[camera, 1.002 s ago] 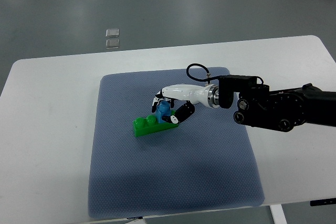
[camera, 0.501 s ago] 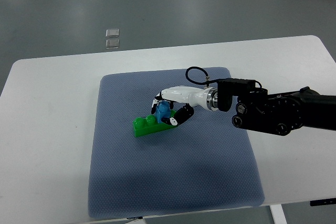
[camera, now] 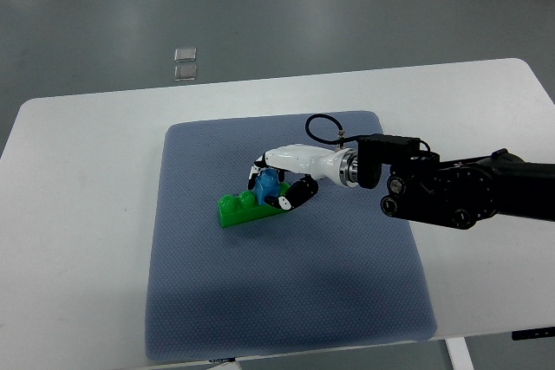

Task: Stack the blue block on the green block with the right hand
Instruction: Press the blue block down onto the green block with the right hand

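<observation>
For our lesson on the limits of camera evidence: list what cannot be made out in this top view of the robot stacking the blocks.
- Whether the blue block is fully seated on the green block: the right hand covers the joint.
- The green block's right end: hidden under the fingers.
- The two small squares on the floor: too small to identify.
- The left arm: out of view.

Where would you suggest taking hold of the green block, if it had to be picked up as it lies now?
Grip the green block at its free left end, across its two long side walls, coming straight down. That end's studs are bare, while the right end is taken up by the blue block and the right hand closed on it. It lies flat and slightly slanted on the mat, so turn the fingers to match.
</observation>
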Robot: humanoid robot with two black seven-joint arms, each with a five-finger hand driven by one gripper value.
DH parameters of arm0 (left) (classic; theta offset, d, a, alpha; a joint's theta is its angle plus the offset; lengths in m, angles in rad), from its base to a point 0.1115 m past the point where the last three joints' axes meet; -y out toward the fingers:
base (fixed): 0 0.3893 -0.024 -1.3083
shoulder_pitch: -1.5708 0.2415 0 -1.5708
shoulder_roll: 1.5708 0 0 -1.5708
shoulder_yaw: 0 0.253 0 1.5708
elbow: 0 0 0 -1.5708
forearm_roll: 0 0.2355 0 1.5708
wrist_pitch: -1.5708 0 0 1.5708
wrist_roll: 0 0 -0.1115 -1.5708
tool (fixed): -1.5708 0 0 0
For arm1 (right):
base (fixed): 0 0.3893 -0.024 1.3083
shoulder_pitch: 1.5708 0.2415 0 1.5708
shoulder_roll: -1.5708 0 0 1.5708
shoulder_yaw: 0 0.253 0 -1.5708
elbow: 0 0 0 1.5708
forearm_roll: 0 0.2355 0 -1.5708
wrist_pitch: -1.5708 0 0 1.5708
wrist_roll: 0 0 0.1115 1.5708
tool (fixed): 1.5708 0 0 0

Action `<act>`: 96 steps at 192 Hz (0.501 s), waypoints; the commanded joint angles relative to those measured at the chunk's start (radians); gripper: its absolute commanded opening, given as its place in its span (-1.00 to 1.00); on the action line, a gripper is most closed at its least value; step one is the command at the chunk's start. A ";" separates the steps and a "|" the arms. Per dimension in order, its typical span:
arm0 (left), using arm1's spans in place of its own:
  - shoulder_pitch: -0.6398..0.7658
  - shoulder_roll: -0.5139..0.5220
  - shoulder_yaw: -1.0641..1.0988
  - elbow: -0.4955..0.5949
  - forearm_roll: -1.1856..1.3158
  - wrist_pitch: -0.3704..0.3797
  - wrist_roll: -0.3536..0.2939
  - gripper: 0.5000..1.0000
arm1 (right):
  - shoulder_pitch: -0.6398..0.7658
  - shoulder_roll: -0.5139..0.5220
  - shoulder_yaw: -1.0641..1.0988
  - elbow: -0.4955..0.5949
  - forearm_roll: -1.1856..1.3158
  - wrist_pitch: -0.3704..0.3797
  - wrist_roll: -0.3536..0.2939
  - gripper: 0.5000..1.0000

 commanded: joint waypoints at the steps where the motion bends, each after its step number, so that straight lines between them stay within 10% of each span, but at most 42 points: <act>1: 0.000 0.000 0.000 0.000 0.000 0.000 0.000 1.00 | -0.002 0.001 0.001 -0.002 0.000 -0.001 0.001 -0.81; 96: 0.002 0.000 0.000 0.000 0.000 0.000 0.000 1.00 | -0.029 0.018 0.001 -0.021 -0.021 -0.007 0.004 -0.81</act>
